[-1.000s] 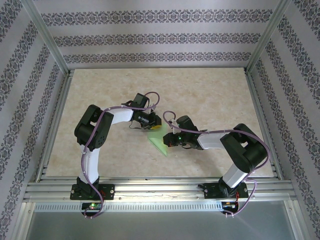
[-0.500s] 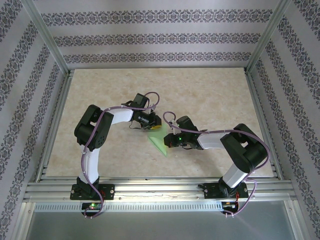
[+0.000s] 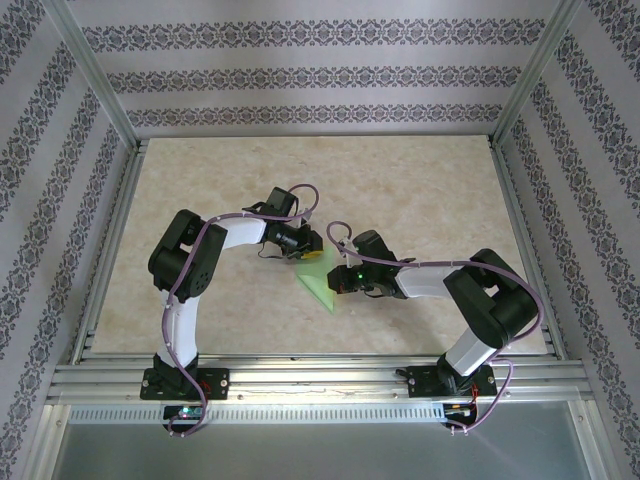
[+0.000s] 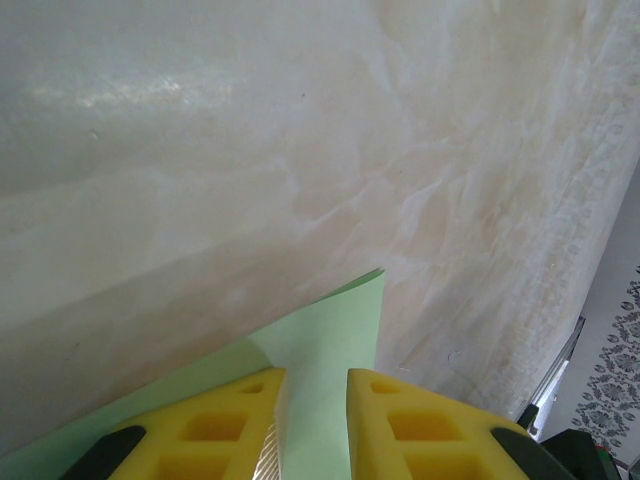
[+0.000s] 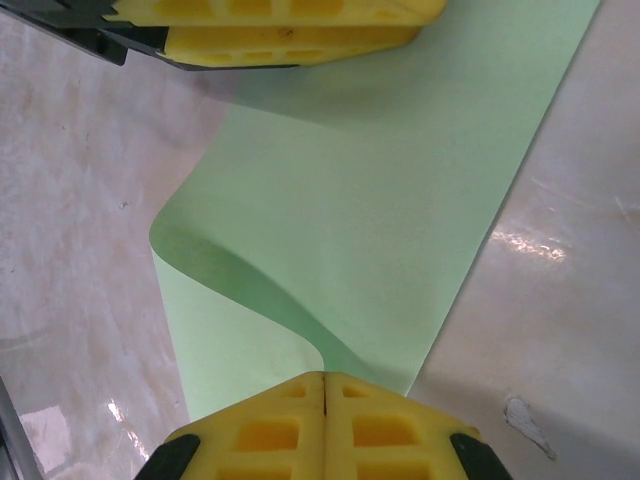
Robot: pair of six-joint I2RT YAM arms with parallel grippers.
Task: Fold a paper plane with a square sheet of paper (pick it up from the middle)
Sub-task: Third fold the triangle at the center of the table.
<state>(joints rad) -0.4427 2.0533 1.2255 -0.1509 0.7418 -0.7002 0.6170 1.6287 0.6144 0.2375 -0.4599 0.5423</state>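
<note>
Change over the last second: almost none. In the top view the right arm's elbow sits a shade further toward the lower right. Both grippers and the paper are where they were.

Left gripper (image 3: 312, 251): yellow fingers (image 4: 420, 415) at a narrow gap, with the green sheet rising between them in the left wrist view (image 4: 316, 376). From the right wrist camera it appears at the top edge of the frame (image 5: 425, 22), its two fingers stacked close on the far end of the paper. Does not read as a hold on that edge.

Right gripper (image 3: 338, 283): jaws closed flush, with only a thin seam between the tips (image 5: 325, 378). A raised curl of paper runs straight into that seam, so the paper looks pinched there.

Square sheet of paper (image 3: 318, 285): just below the middle of the top view, spanning the gap between the two grippers.
- Top view: a narrow wedge. The long axis runs diagonally from the upper left, at the left gripper, down to a point at the lower right.
- Right wrist view: the sheet (image 5: 390, 180) runs lower left to upper right, with a long straight edge on its right side and a buckle near the lower left.
- Left wrist view: one corner (image 4: 335, 320) points toward the upper right.

Count: one sheet, two grippers, two arms.

Table (image 3: 420, 190): pale marbled surface under everything.
</note>
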